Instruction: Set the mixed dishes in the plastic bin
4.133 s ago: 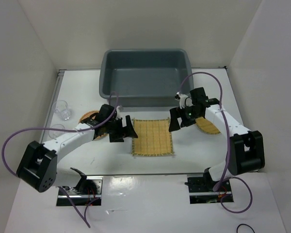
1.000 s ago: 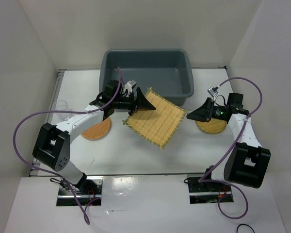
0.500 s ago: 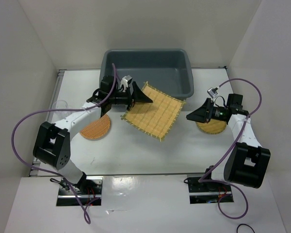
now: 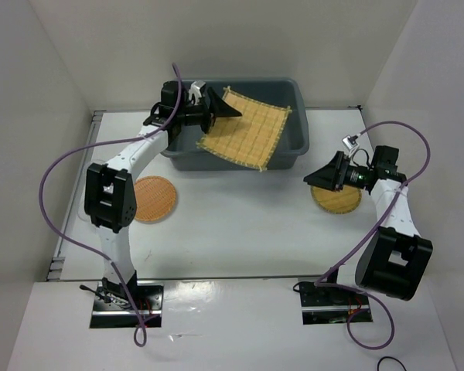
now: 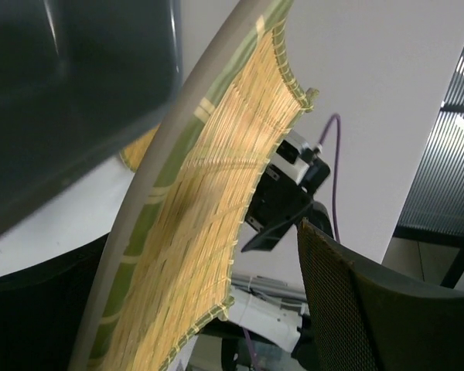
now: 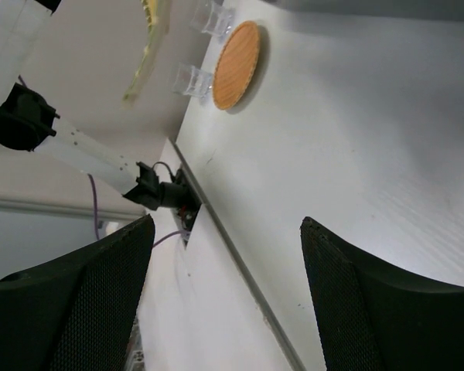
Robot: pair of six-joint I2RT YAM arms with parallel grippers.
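Note:
My left gripper (image 4: 220,108) is over the plastic bin (image 4: 298,97) with the yellow mat (image 4: 247,127) hanging tilted above it. In the left wrist view the jaws of the left gripper (image 5: 209,255) stand wide apart. The mat (image 5: 209,201) lies against the left finger, and the right finger (image 5: 371,309) is apart from it. My right gripper (image 4: 315,179) is open and empty just left of the tan plate (image 4: 336,199). The orange plate (image 4: 153,199) lies on the table at the left. The right wrist view shows the open right gripper (image 6: 228,224), the orange plate (image 6: 236,54) and two clear cups (image 6: 192,79).
White walls close in the table on the left, back and right. The left arm's purple cable (image 4: 62,178) loops out over the table's left side. The arm bases (image 4: 124,297) sit at the near edge.
My left arm has carried the yellow mat up from the table and back over the bin. My right gripper has drawn slightly to the right, by the tan plate.

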